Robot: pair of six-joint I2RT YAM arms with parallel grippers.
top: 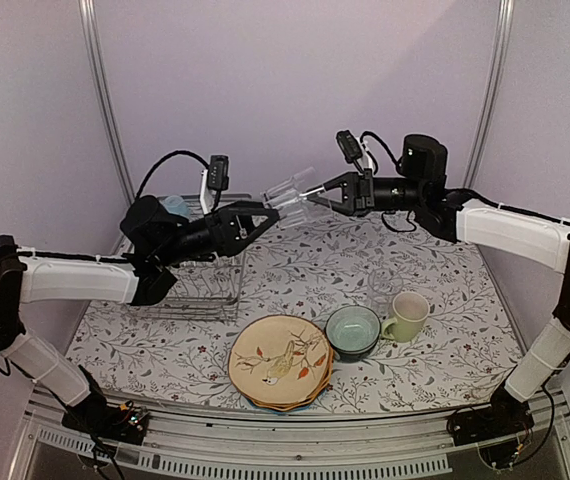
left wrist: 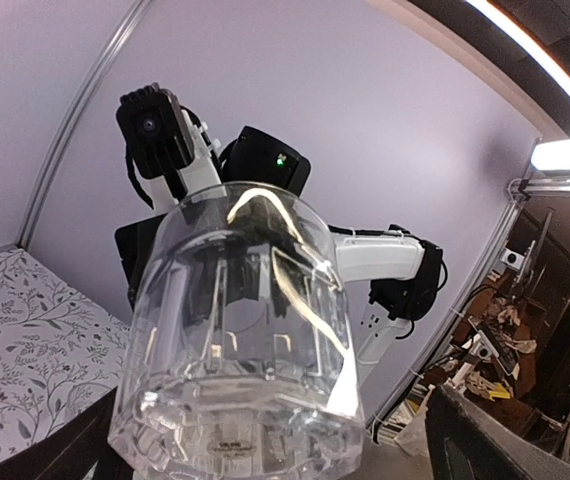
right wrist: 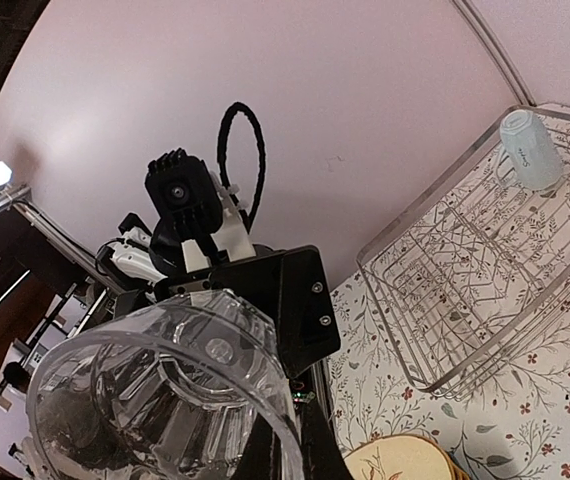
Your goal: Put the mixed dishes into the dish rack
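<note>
A clear glass [top: 290,190] hangs on its side in the air above the table's far middle. My right gripper [top: 317,195] is shut on its rim [right wrist: 265,400]. My left gripper [top: 268,217] stands open, with its fingers wide on either side of the glass's base [left wrist: 235,420] and a gap on the right side. The dish rack [top: 200,285] [right wrist: 465,300] sits under my left arm and holds a light blue mug [top: 175,206] [right wrist: 527,150]. Stacked scalloped plates [top: 280,362], a teal bowl [top: 353,330] and a pale yellow-green mug [top: 408,315] stand on the table near the front.
The table [top: 435,360] has a floral cloth. A second clear glass [top: 380,285] stands faintly behind the bowl and mug. Pale walls and metal posts [top: 105,100] close the back. A metal rail [top: 295,440] runs along the near edge.
</note>
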